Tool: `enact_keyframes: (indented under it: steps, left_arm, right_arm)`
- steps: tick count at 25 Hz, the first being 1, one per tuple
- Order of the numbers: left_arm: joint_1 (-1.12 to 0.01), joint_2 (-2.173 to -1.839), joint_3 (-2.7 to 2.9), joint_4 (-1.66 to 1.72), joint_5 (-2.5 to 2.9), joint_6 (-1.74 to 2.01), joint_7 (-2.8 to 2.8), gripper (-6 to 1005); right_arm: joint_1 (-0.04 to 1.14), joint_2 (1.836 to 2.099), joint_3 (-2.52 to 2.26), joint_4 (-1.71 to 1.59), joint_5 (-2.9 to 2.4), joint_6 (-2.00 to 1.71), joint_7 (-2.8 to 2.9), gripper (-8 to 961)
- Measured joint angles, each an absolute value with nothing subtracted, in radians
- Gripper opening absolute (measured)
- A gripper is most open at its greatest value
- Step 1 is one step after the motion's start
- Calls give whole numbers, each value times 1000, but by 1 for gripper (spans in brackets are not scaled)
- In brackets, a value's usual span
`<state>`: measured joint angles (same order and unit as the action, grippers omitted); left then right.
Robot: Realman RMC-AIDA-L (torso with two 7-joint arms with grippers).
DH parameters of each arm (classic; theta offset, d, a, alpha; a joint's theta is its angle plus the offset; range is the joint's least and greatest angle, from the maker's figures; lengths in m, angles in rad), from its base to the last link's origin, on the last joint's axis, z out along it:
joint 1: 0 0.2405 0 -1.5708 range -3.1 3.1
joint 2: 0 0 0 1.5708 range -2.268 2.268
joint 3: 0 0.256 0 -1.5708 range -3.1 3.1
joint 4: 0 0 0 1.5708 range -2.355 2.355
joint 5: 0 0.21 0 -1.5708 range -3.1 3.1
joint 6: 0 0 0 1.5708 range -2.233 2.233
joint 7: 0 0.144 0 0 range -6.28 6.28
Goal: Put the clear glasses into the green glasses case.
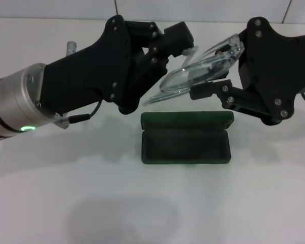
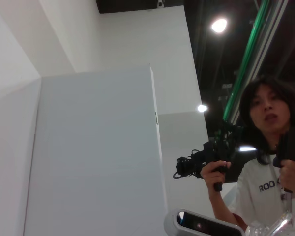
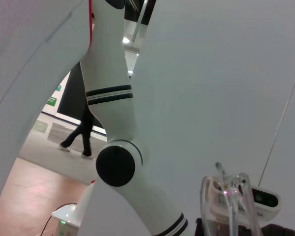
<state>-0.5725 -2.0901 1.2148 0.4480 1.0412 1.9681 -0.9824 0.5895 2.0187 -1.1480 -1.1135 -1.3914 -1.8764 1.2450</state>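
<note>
The clear glasses (image 1: 201,71) hang tilted in the air between my two grippers, high above and behind the green glasses case (image 1: 185,146). The case lies open on the white table, its lid (image 1: 188,119) lying back behind the felt-lined base. My left gripper (image 1: 182,47) comes in from the left and holds the glasses at their upper left end. From the right, my right gripper (image 1: 224,66) grips their right end. Part of the clear frame (image 3: 229,201) shows in the right wrist view, and a corner of the glasses (image 2: 281,225) shows in the left wrist view.
The white table (image 1: 142,203) runs out in front of the case and to both sides. A small metal-tipped part sticks out from my left arm. A person (image 2: 268,162) holding handheld controllers appears in the left wrist view.
</note>
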Motion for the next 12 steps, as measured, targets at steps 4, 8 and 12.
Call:
enact_keyframes:
  steps: [4, 8, 12]
  left_arm:
    - [-571, -2091, 1215, 448, 1046, 1968, -982, 21]
    - [-569, -2091, 1215, 448, 1046, 1968, -981, 22]
    - [-567, -2091, 1210, 442, 1041, 1967, -975, 22]
  right_arm:
    - [589, 2019, -1151, -1113, -1391, -1874, 1242, 69]
    - [589, 2019, -1152, -1112, -1391, -1868, 1241, 69]
    - [589, 2019, -1153, -1112, -1391, -1867, 1241, 70]
